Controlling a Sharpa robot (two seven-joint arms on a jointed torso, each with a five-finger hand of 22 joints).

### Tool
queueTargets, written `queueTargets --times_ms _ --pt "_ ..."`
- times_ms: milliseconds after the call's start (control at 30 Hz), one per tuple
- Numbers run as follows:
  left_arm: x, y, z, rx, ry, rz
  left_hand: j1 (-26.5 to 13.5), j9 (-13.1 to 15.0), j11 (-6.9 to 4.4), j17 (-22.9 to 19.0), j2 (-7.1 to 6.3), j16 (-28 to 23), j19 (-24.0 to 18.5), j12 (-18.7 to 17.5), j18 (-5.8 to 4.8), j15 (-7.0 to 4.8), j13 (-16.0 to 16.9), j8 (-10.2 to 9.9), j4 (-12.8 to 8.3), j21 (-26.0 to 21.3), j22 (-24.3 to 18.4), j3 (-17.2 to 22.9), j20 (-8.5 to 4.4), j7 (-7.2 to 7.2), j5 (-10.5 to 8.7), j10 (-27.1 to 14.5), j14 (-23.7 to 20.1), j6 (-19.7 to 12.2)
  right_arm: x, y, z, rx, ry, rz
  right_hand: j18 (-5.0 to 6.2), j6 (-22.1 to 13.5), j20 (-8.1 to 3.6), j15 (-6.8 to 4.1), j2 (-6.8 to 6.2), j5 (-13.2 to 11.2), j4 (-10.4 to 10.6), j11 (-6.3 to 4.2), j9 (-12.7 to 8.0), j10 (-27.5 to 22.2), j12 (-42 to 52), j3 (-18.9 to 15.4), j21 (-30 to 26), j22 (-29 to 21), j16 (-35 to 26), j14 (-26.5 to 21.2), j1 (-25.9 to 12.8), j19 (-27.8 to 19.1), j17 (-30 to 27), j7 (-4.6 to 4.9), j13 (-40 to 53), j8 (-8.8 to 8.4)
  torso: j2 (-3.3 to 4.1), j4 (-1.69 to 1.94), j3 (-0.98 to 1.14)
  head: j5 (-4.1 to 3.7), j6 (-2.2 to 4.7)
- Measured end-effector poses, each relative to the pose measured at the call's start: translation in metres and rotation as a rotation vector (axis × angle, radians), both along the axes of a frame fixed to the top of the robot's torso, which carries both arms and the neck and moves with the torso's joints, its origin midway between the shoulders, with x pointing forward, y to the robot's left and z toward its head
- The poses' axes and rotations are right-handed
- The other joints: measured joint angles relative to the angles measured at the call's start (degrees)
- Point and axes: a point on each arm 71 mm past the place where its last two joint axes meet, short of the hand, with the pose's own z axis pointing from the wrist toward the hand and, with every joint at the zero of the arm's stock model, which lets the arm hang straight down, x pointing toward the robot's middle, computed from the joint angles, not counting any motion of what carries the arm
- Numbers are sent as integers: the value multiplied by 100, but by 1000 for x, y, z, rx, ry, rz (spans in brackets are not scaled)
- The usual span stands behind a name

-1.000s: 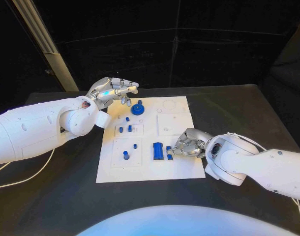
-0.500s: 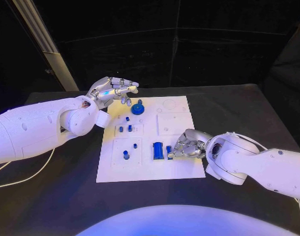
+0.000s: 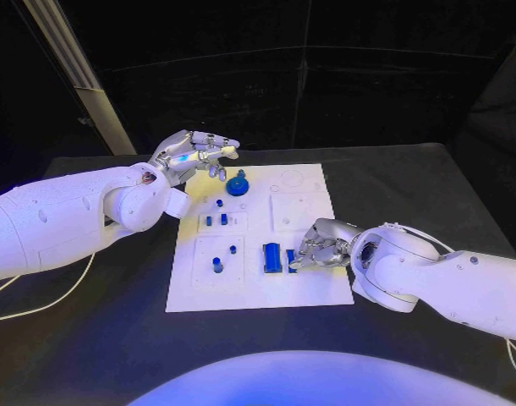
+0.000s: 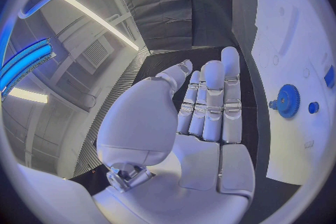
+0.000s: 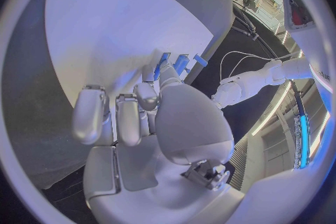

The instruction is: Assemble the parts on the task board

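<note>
Right hand curled above small blue part on task board, grip unclear; could slip, knock neighbouring block. Left hand open, empty.

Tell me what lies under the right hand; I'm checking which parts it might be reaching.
The right hand sits over the white task board's right side. A small blue part shows below its fingertips, beside a blue rectangular block. Whatever lies beneath the palm is covered.
</note>
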Motion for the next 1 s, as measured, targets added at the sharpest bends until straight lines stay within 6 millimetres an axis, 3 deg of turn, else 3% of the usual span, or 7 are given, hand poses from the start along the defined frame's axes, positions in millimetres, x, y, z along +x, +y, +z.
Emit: queueTargets --times_ms 467,600,667,700,733,867,1000 --pt "0 1 0 1 0 2 0 0 0 0 0 0 0 0 0 0 -1 0 0 0 1 0 0 0 0 0 0 0 -1 -10 1 41 -16 2 1 -290 22 22 -119 274 223 74 -8 -160 -254 -332 -230 -303 -249 22 -347 -148 -27 50 -204 -46 -9 -2 -2 -2 25" --pt "0 2 0 2 0 4 0 0 0 -24 0 0 0 28 0 0 -1 0 0 0 -3 0 0 -21 0 0 0 -21 -1 -15 3 140 10 6 107 -448 56 73 10 340 117 126 -21 -529 -751 -321 -633 -878 -631 12 -178 -381 -424 138 -667 -95 -17 -2 -4 -12 82" --pt "0 3 0 3 0 6 0 0 0 -41 0 0 0 28 0 19 -1 0 0 0 -6 0 0 -21 0 0 -23 -21 0 -17 3 216 27 5 355 -542 88 146 123 340 -23 172 -21 -1173 -1640 -246 -1466 -1986 -1472 -162 87 -871 -1285 175 -1458 -117 -24 -4 -7 -29 133" --pt "1 3 0 3 -1 7 0 0 0 -57 0 -3 0 28 0 0 -1 0 0 0 -6 0 0 -21 0 0 -43 -21 2 -19 4 273 37 -1 504 -626 115 187 189 304 -146 217 -32 -1538 -2163 -174 -2270 -2957 -2450 -515 306 -1339 -2215 214 -1873 -159 -29 -4 -7 -36 164" --pt "1 3 0 4 -2 9 0 0 0 -79 0 -25 0 28 -1 0 -1 0 0 0 -6 0 0 -21 0 0 -43 -21 5 -21 5 313 43 -9 542 -714 148 218 227 198 -241 279 -54 -1733 -2456 -112 -2638 -3317 -3052 -782 480 -1561 -2735 256 -2094 -206 -36 -7 -9 -49 203" --pt "3 5 -1 7 -10 24 0 0 -19 -175 0 -144 -23 72 -1 8 3 41 0 -91 -46 0 22 -21 0 -23 -181 -21 31 -36 18 503 29 -78 540 -1157 394 620 386 -219 -654 632 -230 -2557 -3979 224 -4032 -4263 -5069 -2025 1244 -2598 -4051 604 -3303 -537 -73 -18 -9 -71 335" --pt "6 10 -1 14 -28 54 0 0 40 -386 0 -520 -321 59 -1 48 -34 84 35 -381 -205 1 68 -21 0 -84 -523 -21 62 -57 33 684 -21 -174 539 -1112 652 904 392 -360 -823 797 -390 -2386 -4758 262 -4989 -4871 -6248 -2574 1297 -3099 -4940 668 -4275 -749 -119 -29 -4 -92 495"
